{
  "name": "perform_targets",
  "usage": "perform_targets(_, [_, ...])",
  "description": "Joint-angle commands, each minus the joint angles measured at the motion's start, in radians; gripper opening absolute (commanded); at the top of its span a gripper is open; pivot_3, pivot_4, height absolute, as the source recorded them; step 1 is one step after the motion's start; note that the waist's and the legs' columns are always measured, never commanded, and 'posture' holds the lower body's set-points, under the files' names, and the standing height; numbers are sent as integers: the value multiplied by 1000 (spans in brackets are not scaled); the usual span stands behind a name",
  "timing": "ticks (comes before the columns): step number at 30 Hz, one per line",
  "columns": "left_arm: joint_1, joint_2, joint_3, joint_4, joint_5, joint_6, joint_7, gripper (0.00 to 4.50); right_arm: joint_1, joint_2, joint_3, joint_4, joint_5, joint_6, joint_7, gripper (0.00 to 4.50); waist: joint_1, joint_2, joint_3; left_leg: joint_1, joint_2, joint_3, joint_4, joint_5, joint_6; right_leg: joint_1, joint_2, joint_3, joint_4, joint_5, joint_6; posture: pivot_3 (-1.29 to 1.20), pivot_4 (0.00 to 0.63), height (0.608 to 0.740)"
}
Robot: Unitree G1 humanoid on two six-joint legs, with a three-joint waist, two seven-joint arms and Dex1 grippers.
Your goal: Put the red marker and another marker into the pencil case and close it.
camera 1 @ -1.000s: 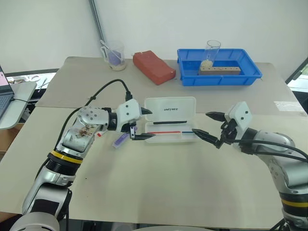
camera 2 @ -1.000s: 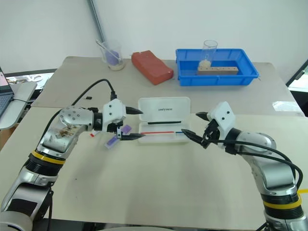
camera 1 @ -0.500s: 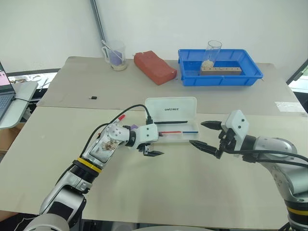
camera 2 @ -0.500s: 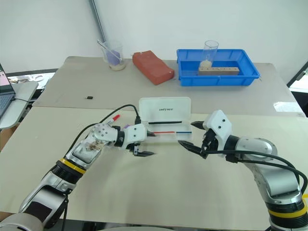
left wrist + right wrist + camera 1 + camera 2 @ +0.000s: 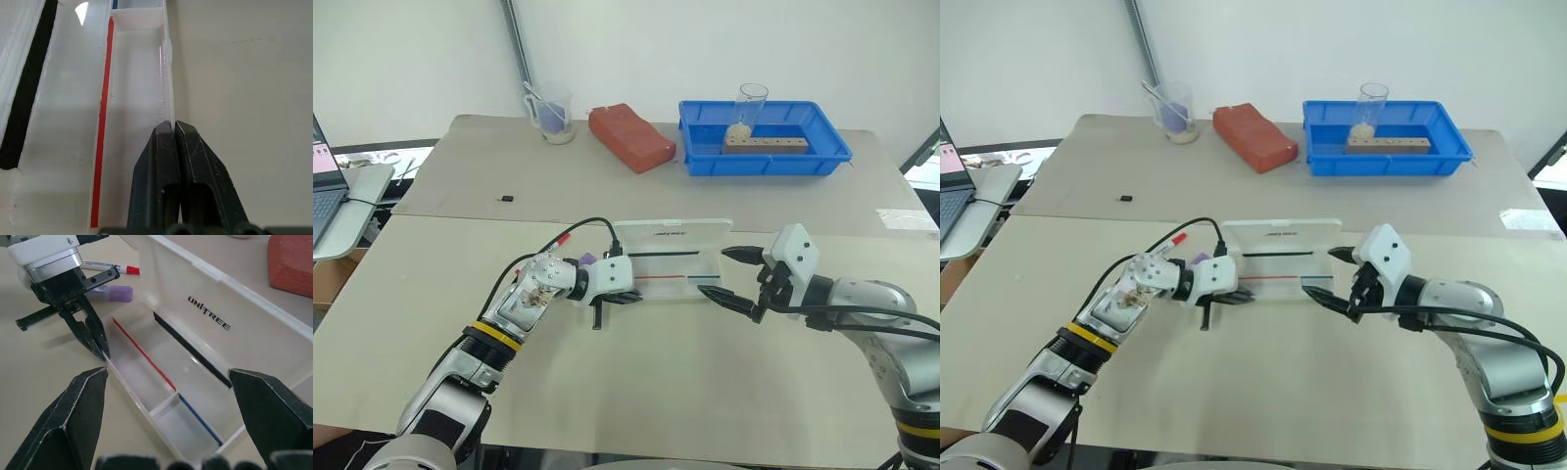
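Observation:
The pencil case [image 5: 671, 235] stands open at mid-table, its lid tilted up behind the tray. Inside lie a thin red stick [image 5: 142, 352], a thin blue stick [image 5: 198, 418] and a black strip. The red marker [image 5: 563, 238] and the purple marker [image 5: 110, 293] lie on the table left of the case, behind my left arm. My left gripper [image 5: 175, 126] is shut, its tips against the case's front wall near the left end. My right gripper [image 5: 713, 271] stands open at the case's right end, holding nothing.
At the back stand a blue bin [image 5: 822, 157] with a glass and a wooden block, a red brick [image 5: 630, 137] and a measuring cup [image 5: 551, 113]. A small black piece [image 5: 507, 199] lies at back left. A laptop [image 5: 328, 186] sits beyond the table's left edge.
My left gripper has closed and come down from beside the markers to the case's front left corner. The lid now stands steeper. The right gripper has hardly moved.

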Motion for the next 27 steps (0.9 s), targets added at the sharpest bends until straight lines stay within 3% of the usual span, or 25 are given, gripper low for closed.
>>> perform_targets(1, [46,43,27,-142,-51,60,-47,46,-11,-30,-19,-40,35,12,32,4323,0,0,0,0,0,0,0,0,0,0,0,0,0,0,0,0,150,740])
perform_targets(6, [109,96,28,-223,-61,83,-63,46,17,-63,-21,-58,62,34,71,4323,2,0,0,0,1,-1,0,0,0,0,0,-1,0,0,0,0,150,740])
perform_targets(13, [123,92,19,-201,-37,32,-37,46,57,-87,-14,-95,93,66,97,4323,2,0,0,-1,0,-2,1,0,0,1,-2,-4,0,0,-1,0,150,740])
perform_targets(17, [125,98,19,-199,-32,-4,-44,1346,48,-86,-13,-93,95,68,91,4323,1,0,0,-1,0,-3,1,0,0,1,-1,-4,0,0,-1,0,150,740])
perform_targets(23, [129,136,65,-283,-77,40,-61,4244,27,-85,-15,-83,99,74,87,4323,1,0,0,-1,0,-3,1,0,1,0,-2,-4,0,0,-1,0,150,740])
perform_targets(27, [141,189,135,-385,-136,115,-67,4399,2,-88,-21,-76,114,88,89,4323,0,0,0,-2,0,-3,1,0,1,0,-1,-5,0,0,-1,0,150,740])
